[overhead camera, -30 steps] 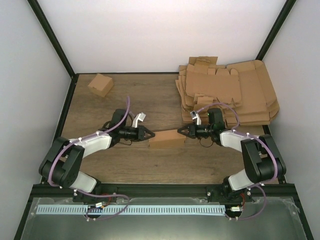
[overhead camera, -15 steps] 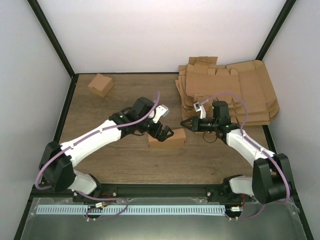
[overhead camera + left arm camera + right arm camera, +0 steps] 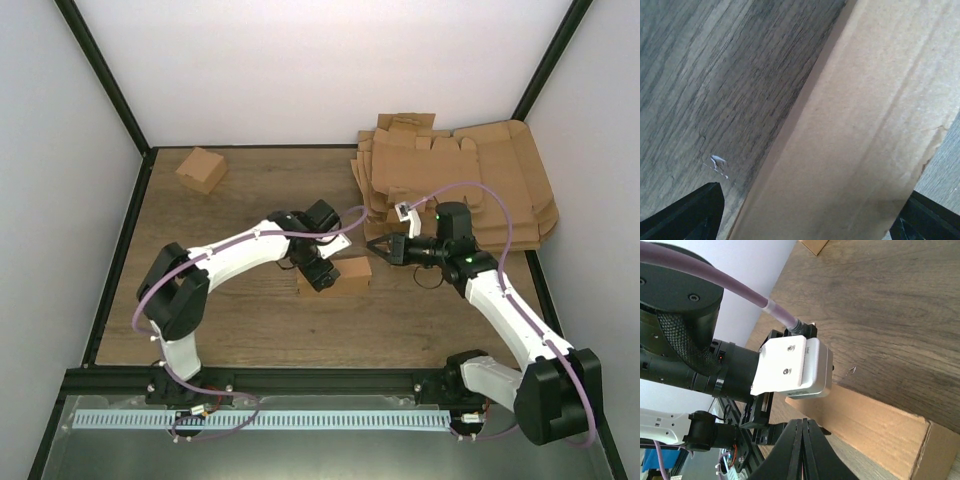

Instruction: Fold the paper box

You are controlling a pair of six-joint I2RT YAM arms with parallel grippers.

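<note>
On the wooden table (image 3: 240,320), the small brown cardboard box (image 3: 348,272) is sitting closed — apparently finished — left gripper (image 3: 322,276) spread astride it, right gripper (image 3: 801,440) pressed together.

We see our left gripper (image 3: 807,222) above the paper box (image 3: 855,135), its two dark fingertips (image 3: 687,215) spread wide, one off each side of it. Wood-grain table (image 3: 715,65) shows along the box's edge, with a small white scuff (image 3: 717,163) just beside that edge.
</note>
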